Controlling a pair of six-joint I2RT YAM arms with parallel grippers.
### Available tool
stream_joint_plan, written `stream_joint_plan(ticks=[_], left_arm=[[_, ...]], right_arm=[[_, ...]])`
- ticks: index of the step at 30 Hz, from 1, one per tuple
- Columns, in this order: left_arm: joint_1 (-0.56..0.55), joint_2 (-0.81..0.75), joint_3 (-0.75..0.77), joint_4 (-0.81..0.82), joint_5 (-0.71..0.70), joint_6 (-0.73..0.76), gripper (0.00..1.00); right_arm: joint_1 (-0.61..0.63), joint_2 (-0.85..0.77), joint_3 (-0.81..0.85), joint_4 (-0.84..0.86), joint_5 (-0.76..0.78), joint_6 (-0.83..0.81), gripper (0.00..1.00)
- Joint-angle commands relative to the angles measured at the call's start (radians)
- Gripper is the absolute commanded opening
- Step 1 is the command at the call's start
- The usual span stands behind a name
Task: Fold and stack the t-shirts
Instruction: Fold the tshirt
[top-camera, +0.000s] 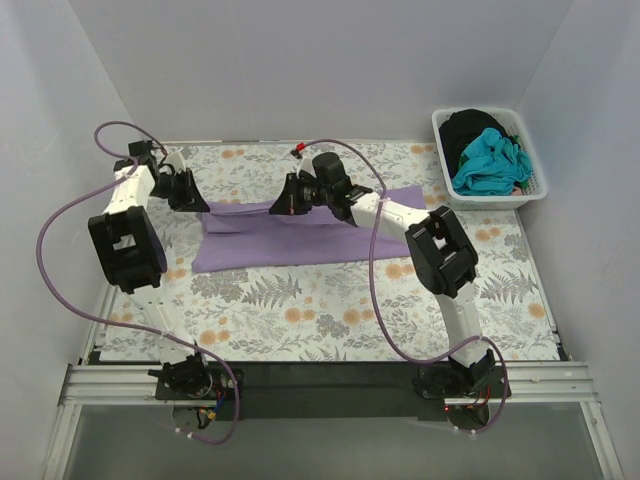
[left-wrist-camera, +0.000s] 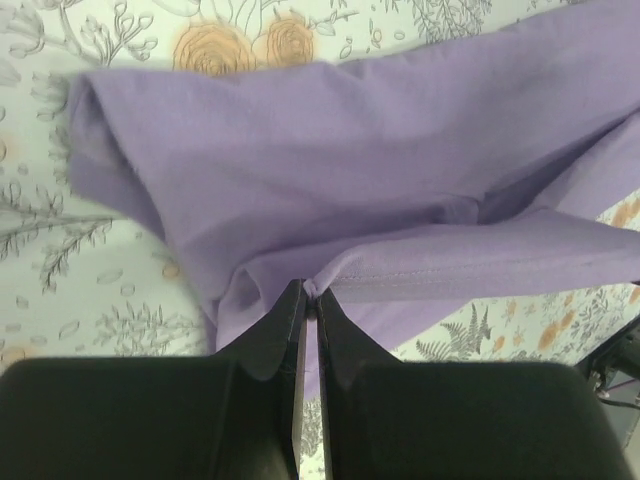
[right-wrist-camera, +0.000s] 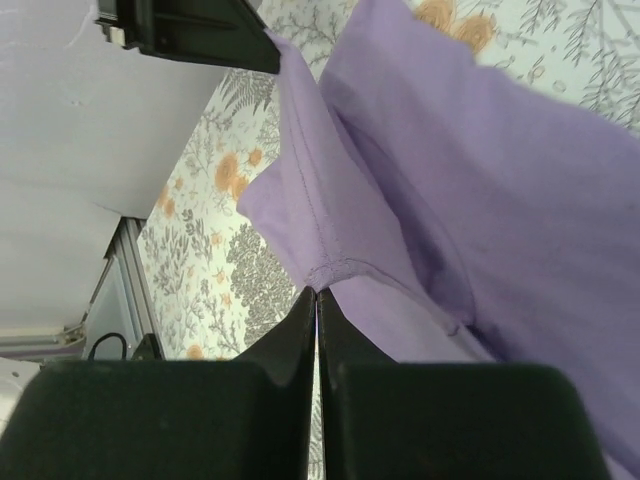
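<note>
Lying across the middle of the desk, a bit toward the far side, is the lavender t-shirt (top-camera: 300, 250), spread out into a long sideways band on the floral covering (top-camera: 300, 310). Its near edge sits flat, while the far edge is pulled up off the cloth at two spots.

The left pincer (left-wrist-camera: 309, 292) is clamped tight on the stitched hem (left-wrist-camera: 430, 272) at the shirt's left end, fingers basically together with just the fabric between them. The right pincer (right-wrist-camera: 316, 293) is doing the same thing further along that far edge, around the middle, jaws pinched narrow on a fold of the purple cloth. From the right wrist view you can see the fabric running taut between the two of them.

Off in the far right corner there's a white basket (top-camera: 497, 201), well apart from the lavender one, with a teal shirt (top-camera: 490, 160) bunched on top of a black shirt (top-camera: 468, 128).
</note>
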Motion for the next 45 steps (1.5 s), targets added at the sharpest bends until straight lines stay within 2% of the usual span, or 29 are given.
stream_joint_plan(ticks=[1, 6, 9, 16, 23, 25, 37, 38, 45], left_arm=[[-0.026, 0.040, 0.087, 0.028, 0.000, -0.024, 0.00], [-0.038, 0.121, 0.187, 0.044, -0.047, -0.058, 0.00], [-0.038, 0.149, 0.196, 0.051, -0.066, -0.067, 0.00], [-0.046, 0.177, 0.202, 0.122, -0.012, -0.110, 0.03], [-0.072, 0.252, 0.302, 0.094, -0.023, -0.109, 0.14], [-0.072, 0.258, 0.301, 0.091, -0.023, -0.110, 0.21], [-0.073, 0.253, 0.262, 0.102, 0.011, -0.130, 0.36], [-0.073, 0.258, 0.262, 0.102, 0.014, -0.132, 0.39], [-0.073, 0.286, 0.275, 0.114, 0.035, -0.145, 0.40]], right_arm=[[-0.015, 0.041, 0.051, 0.023, -0.028, -0.037, 0.01], [-0.018, 0.084, 0.074, 0.026, -0.031, -0.040, 0.01], [-0.021, 0.097, 0.074, 0.028, -0.022, -0.042, 0.01], [-0.037, 0.122, 0.087, 0.035, -0.017, -0.042, 0.01], [-0.043, 0.136, 0.090, 0.045, -0.014, -0.048, 0.01], [-0.046, 0.140, 0.090, 0.048, -0.017, -0.049, 0.01], [-0.044, 0.173, 0.084, 0.058, -0.030, -0.042, 0.01], [-0.044, 0.171, 0.082, 0.058, -0.030, -0.042, 0.01], [-0.049, 0.183, 0.082, 0.060, -0.028, -0.037, 0.01]])
